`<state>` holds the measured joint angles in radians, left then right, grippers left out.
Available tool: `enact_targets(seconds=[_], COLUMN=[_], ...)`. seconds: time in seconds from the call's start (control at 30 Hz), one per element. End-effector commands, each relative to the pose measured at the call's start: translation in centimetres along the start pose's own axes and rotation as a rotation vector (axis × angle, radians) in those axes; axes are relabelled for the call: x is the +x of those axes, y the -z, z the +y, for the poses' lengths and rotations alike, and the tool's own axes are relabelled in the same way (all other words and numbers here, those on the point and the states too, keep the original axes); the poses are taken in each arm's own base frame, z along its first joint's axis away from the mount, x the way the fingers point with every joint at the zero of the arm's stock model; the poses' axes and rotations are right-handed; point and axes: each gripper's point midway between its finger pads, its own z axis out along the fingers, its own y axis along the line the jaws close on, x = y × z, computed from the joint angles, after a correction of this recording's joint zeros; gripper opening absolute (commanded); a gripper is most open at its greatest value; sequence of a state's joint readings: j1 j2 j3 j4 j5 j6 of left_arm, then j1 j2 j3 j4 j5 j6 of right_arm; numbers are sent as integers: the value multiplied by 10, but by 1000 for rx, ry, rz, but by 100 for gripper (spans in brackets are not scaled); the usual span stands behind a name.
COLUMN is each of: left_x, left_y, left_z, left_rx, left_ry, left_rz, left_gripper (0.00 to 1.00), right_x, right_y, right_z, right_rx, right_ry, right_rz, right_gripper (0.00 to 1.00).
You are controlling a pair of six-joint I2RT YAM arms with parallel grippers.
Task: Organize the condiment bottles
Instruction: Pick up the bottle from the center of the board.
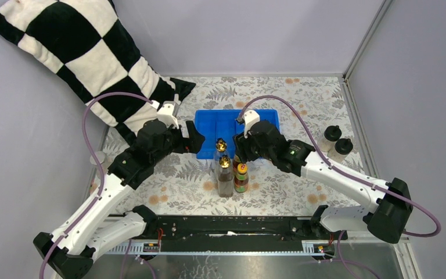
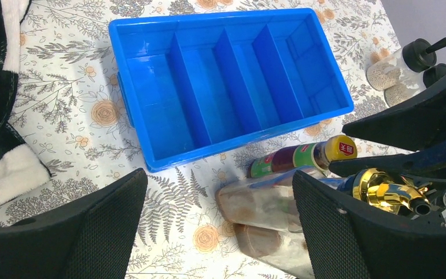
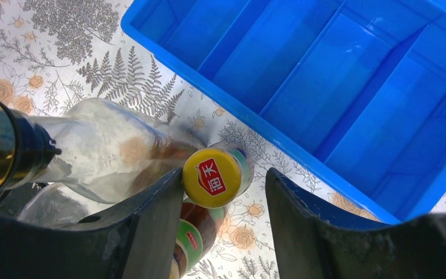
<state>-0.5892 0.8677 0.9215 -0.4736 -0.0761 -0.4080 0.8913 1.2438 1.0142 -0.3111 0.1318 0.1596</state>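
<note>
Two clear gold-spouted bottles [image 1: 225, 174] [image 1: 220, 146] and two dark labelled bottles with yellow-orange caps stand clustered in front of the blue tray [image 1: 267, 112]. My right gripper [image 3: 225, 173] is open around the cap of one dark bottle [image 3: 212, 177]: its left finger touches the cap and a gap shows at the right finger. The other dark bottle [image 3: 194, 238] stands just below it. My left gripper [image 2: 218, 232] is wide open to the left of the cluster, above the cloth, with a clear bottle [image 2: 267, 200] by its right finger. Two black-capped shakers [image 1: 329, 138] [image 1: 342, 148] stand at the right.
The blue tray [image 2: 232, 145] has several empty compartments. A black-and-white checked pillow [image 1: 81, 58] lies at the back left, close to the left arm. Grey walls close in the floral-clothed table on three sides.
</note>
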Motion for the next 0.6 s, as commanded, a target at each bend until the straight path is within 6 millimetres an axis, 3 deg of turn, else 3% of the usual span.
enact_targets(seconds=[0.0,0.37,0.57], left_x=[5,8,10], left_y=[3,5,5], left_z=[3,4,4], left_rx=[-8,-4,-4], left_ry=[-25,-24,-20], left_rz=[7,10,14], left_gripper=[98,98,98], right_x=[-13,-5,-11], right_y=[-6,-10,-5], right_z=[1,7,9], right_rx=[13,3,18], right_ry=[12,27,41], right_rz=[-50,-25,-35], right_gripper=[60,40,31])
